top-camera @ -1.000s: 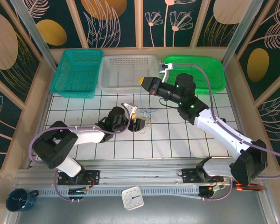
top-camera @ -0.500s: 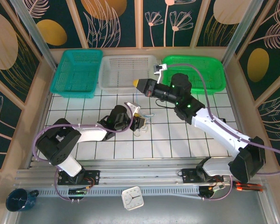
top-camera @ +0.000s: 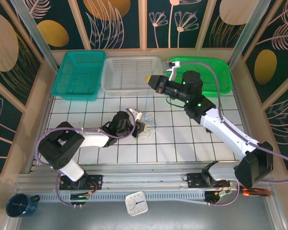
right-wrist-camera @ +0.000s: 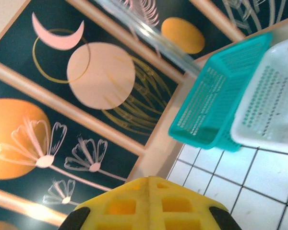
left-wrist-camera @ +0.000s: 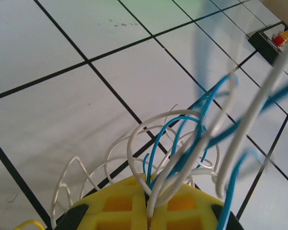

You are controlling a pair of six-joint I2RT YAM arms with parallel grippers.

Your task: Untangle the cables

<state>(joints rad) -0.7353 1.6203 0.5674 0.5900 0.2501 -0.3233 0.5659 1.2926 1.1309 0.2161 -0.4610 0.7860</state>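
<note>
The cables (top-camera: 151, 120) are a small knot of thin blue and white wires on the tiled table, just right of my left gripper (top-camera: 142, 126). In the left wrist view the yellow pads (left-wrist-camera: 120, 206) are shut on several white and blue strands (left-wrist-camera: 182, 139), which loop out ahead of the left gripper (left-wrist-camera: 148, 184). Other strands rise steeply up and to the right, blurred. My right gripper (top-camera: 148, 79) hangs high above the knot near the white basket, its yellow pads (right-wrist-camera: 182, 203) pressed together at the right gripper (right-wrist-camera: 149, 179); thin strands run up toward it.
Three baskets line the back edge: teal (top-camera: 79, 74), white (top-camera: 129, 72) and green (top-camera: 201, 72). Thick lilac cables loop off both arms. A small clock (top-camera: 136, 203) and a dark mug (top-camera: 19, 205) sit beyond the near rail.
My left gripper has shut on the wires and barely moved. The right gripper swung left, then back right.
</note>
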